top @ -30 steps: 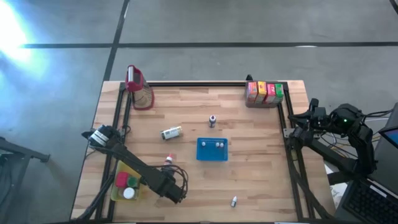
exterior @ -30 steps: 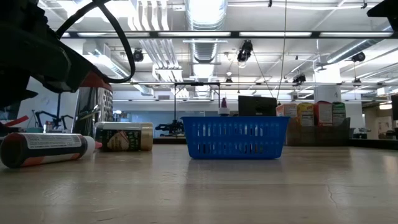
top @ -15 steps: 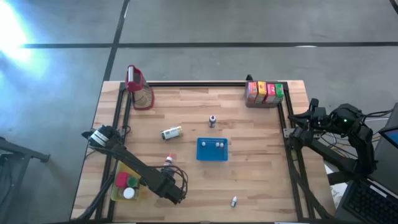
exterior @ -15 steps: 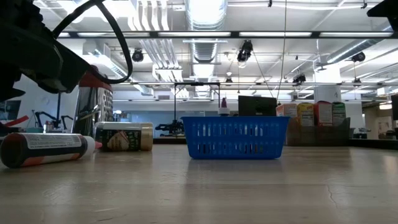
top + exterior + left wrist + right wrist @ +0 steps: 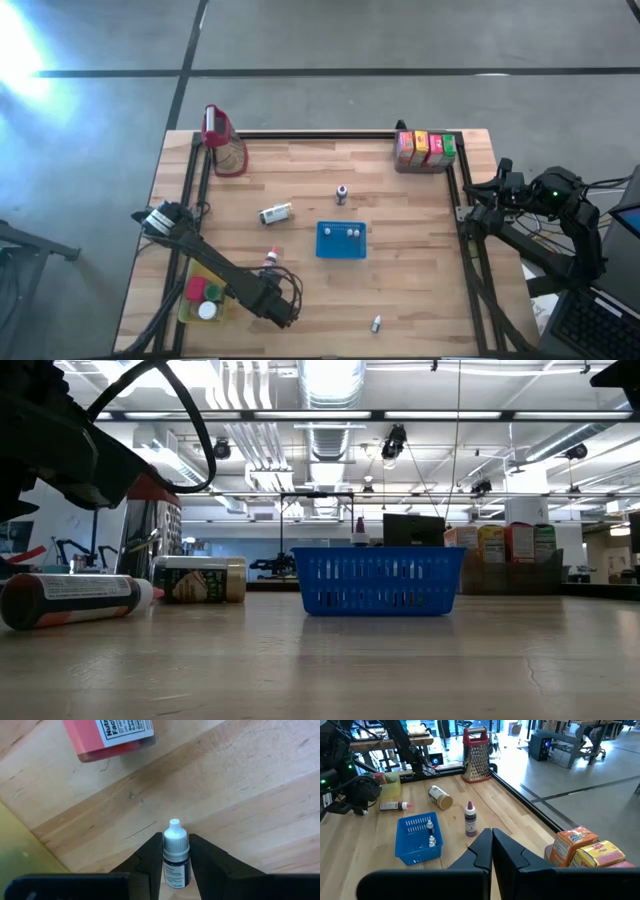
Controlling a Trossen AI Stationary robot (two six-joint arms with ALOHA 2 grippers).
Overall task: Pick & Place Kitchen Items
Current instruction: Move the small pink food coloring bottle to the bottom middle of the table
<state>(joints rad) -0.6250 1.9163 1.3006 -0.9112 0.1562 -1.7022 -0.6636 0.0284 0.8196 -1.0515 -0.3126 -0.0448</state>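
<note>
Tiny white-capped dropper bottle (image 5: 175, 855) pinched between left end effector (image 5: 176, 857) fingers; hidden overhead. Right end effector (image 5: 491, 845) clenched.

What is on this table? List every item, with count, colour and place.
cartons: four, orange, yellow, red, green; far right corner
grater: one, red-topped; far left corner
purple bottle: one, upright; centre
jar: one, green label; lying left of centre
basket: one, blue; centre, small bottles inside
tube: one, red; lying left of basket
tray: one, yellow; front left, holding lids
loose bottle: one; front edge
dropper bottle: one, white-capped; in left gripper
right gripper: shut, table's right edge
</note>
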